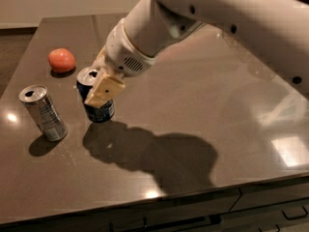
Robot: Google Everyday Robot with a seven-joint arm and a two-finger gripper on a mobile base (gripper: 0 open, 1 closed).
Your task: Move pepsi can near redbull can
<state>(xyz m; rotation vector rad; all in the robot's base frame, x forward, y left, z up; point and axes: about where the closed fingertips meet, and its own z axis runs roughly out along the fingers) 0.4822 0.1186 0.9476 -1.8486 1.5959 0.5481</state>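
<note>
The pepsi can [98, 109] is a short dark blue can with a silver top, upright a little above the dark table at the left of centre. My gripper [99, 88] is shut on the pepsi can, with a cream finger pad [105, 92] across its front. The redbull can [43, 112] is a slim silver can with bluish print, standing slightly tilted a short way left of the pepsi can, apart from it.
A red-orange round fruit [62, 60] lies behind the two cans near the far left. The table's [203, 129] front edge runs along the bottom, with drawers below. My white arm [203, 18] reaches in from the upper right.
</note>
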